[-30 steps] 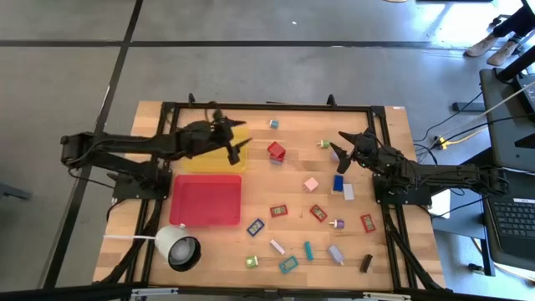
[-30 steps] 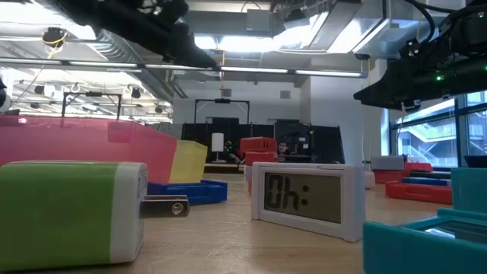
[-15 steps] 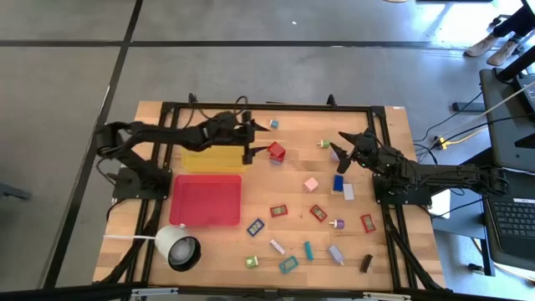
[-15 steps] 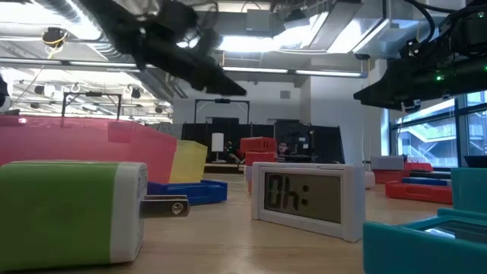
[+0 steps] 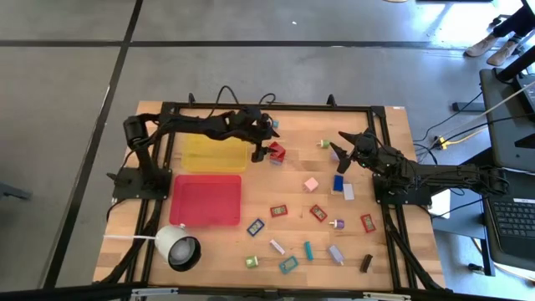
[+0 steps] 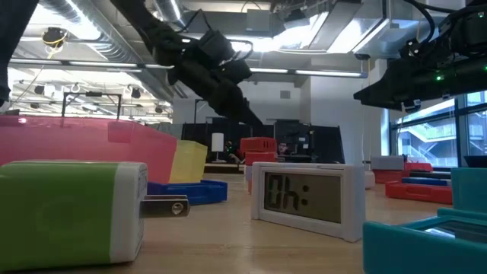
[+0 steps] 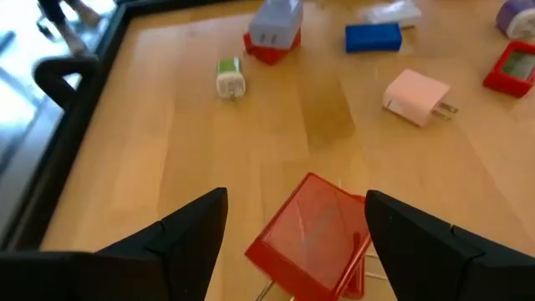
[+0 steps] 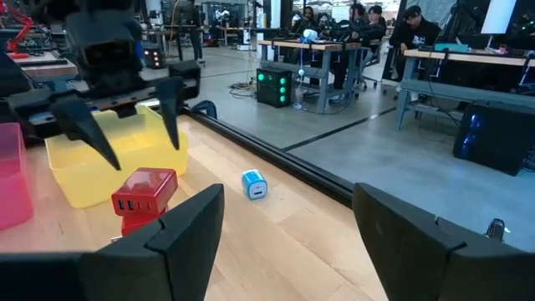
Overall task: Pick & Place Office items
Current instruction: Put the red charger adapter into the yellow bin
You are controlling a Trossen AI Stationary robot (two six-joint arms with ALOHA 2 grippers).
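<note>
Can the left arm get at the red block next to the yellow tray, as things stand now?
Probably yes. The left end effector hangs open right above the red block, fingers on either side of it in the left wrist view, and nothing lies between. The yellow tray is beside it, not in the way.

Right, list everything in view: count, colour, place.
Trays: 2, yellow and red, table's left half.
Lamp: 1, white, corded, next to the red tray.
Red block: 1, beside the yellow tray.
Pink block: 1, mid-table.
Blue block: 1, right of the pink one.
Other small pieces: roughly fifteen, mixed colours, scattered over the right half.
People: several, at desks beyond the table.
Left pincer: dark, open, straddling the red block.
Right pincer: dark, open, above the blue block's area.
</note>
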